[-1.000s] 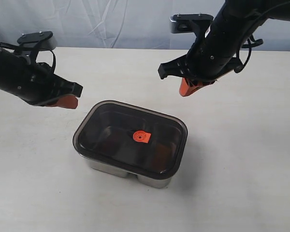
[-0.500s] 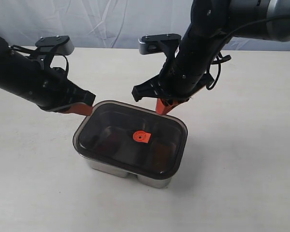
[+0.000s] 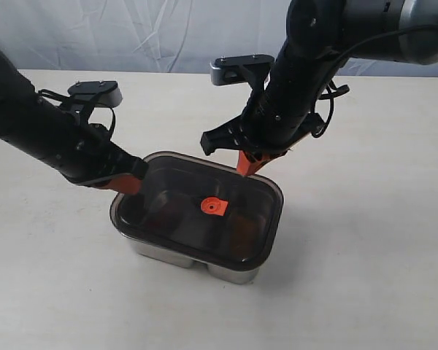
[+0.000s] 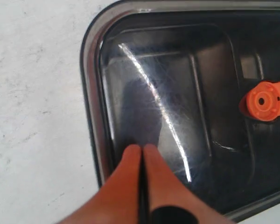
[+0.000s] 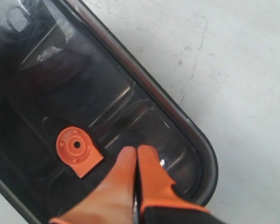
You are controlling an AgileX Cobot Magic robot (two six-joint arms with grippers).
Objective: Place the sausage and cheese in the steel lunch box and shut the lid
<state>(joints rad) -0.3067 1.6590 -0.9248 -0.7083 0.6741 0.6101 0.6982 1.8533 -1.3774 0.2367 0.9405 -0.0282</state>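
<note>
**Both grippers down at the lid**

Exterior view: in the last second both arms dropped in. The left gripper point(image 3: 125, 182) is now at the upper-left corner of the lid point(image 3: 171, 208), the right gripper point(image 3: 250, 165) at its upper edge. The lid lies on the steel lunch box point(image 3: 233, 272), mid-frame.

Left wrist view: fingers clenched together, empty, tips over the lid by its rim.

Right wrist view: fingers likewise pinched together, just beside the orange valve point(image 5: 77, 150).

I reckon only pressing the lid home remains. I can't make out the sausage or cheese through the smoky lid.

Your left arm point(image 3: 44, 135) slants in low, and your right arm point(image 3: 306, 73) comes down steeply from above. Left pincer point(image 4: 142, 148) has its orange fingers point(image 4: 126, 177) squeezed tight together, right pincer point(image 5: 136, 150) too, both tips angled downward.
</note>
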